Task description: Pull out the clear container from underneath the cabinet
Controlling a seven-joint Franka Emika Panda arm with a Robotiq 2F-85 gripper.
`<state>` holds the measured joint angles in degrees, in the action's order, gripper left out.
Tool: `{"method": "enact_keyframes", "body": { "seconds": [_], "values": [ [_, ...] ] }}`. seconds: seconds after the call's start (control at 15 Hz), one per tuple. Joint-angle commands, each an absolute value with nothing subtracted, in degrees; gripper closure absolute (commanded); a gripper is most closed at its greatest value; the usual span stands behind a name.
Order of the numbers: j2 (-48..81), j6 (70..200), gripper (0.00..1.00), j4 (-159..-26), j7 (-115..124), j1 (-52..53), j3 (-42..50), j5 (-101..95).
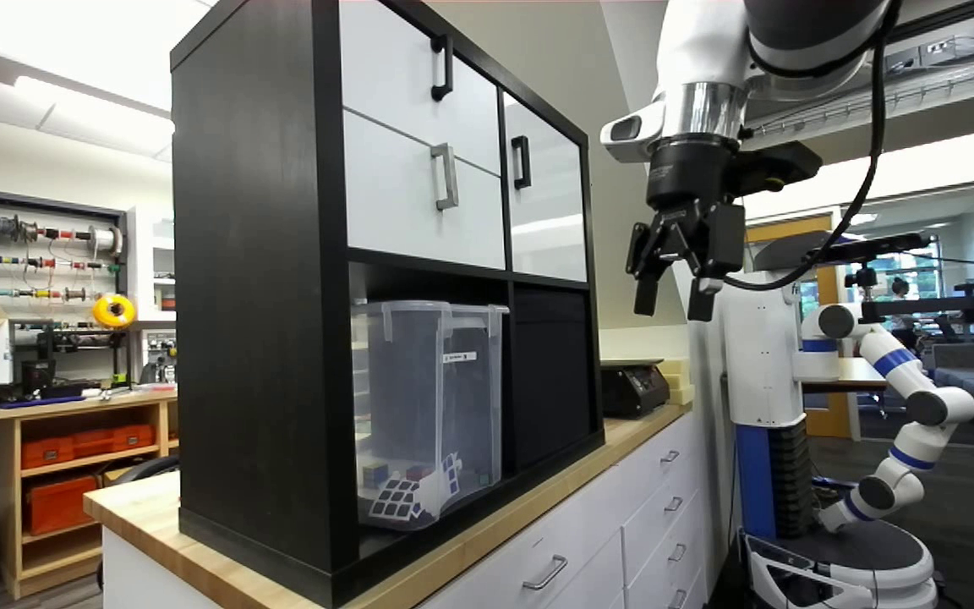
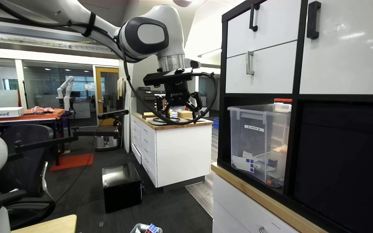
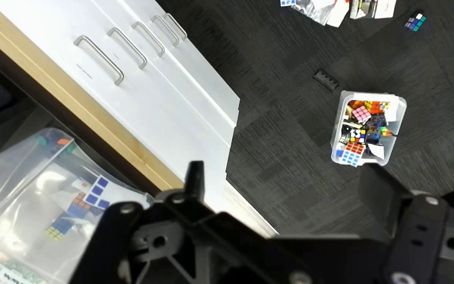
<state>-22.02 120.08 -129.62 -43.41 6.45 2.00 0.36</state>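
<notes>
Plastic container (image 1: pixel 407 389) inside the black cabinet (image 1: pixel 250 304)

In an exterior view, the claw (image 1: pixel 673 300) hangs apart from the container, fingers (image 1: pixel 700 303) spread; the cabinet stands on a wooden bench (image 1: pixel 140 503). In an exterior view, the container stands upright below the cabinet's white fronts (image 2: pixel 267 71). In the wrist view, the fingers gape over dark carpet (image 3: pixel 290 118); the container shows at left.
</notes>
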Motion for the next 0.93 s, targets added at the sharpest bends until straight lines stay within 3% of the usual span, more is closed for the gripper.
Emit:
{"method": "enact_keyframes", "body": {
  "seconds": [0.0, 0.87],
  "values": [
    [-21.58, 124.46, 0.00, -129.65, -45.58, 8.13, 1.03, -0.59],
    [-12.28, 141.65, 0.00, -125.52, -54.40, 8.96, 0.53, -1.33]
  ]
}}
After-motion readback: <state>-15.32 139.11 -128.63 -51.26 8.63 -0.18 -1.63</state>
